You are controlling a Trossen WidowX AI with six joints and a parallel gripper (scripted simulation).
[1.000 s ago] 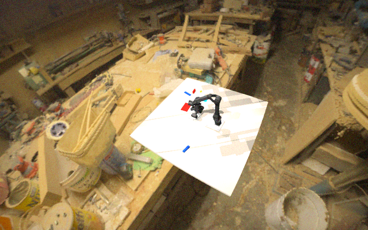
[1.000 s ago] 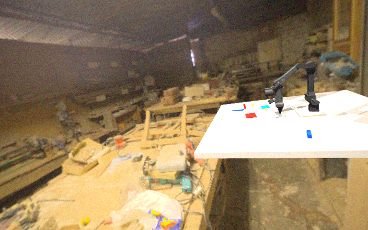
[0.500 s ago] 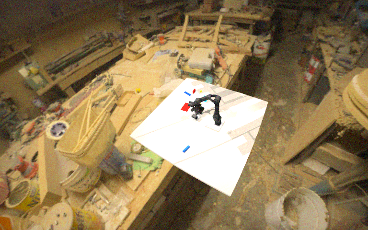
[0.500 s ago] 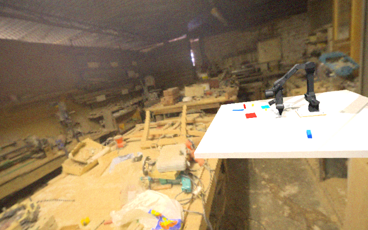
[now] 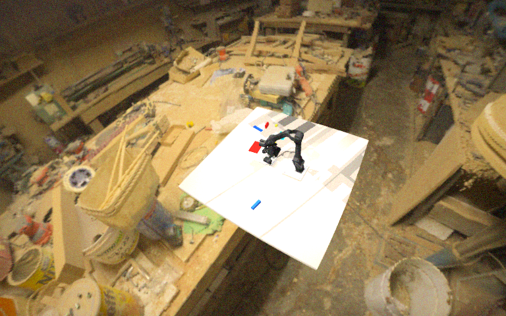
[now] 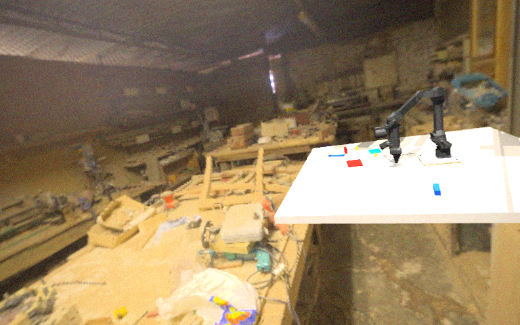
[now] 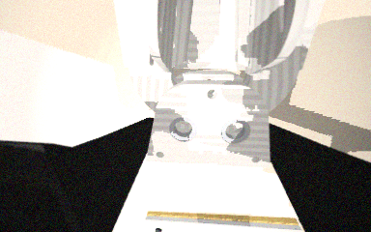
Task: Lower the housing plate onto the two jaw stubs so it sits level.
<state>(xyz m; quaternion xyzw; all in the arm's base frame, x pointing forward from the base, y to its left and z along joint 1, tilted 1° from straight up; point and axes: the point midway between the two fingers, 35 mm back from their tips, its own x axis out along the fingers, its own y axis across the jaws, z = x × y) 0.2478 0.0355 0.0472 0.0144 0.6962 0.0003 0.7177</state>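
Your gripper (image 5: pixel 267 161) (image 6: pixel 396 162) (image 7: pixel 207 126) points down, fingers wide, gripping the pale housing plate (image 7: pixel 211 108) by its sides, likely so its two round holes stay visible over the pins; you cannot tell whether it sits level.

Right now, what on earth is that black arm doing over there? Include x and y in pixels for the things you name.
The arm's gripper (image 5: pixel 267 161) (image 6: pixel 397 161) (image 7: pixel 207 126) is holding a pale housing plate (image 7: pixel 210 151) with two round holes, low over the white table (image 5: pixel 298 208) (image 6: pixel 344 199). It seems to be fitting the plate onto two jaw stubs beneath. Close up, roundish shapes show in the holes, perhaps the stubs, but I can't tell whether it sits level and closed. The plate has not been let go. A blue block (image 5: pixel 255 204) (image 6: pixel 437 189) lies apart.
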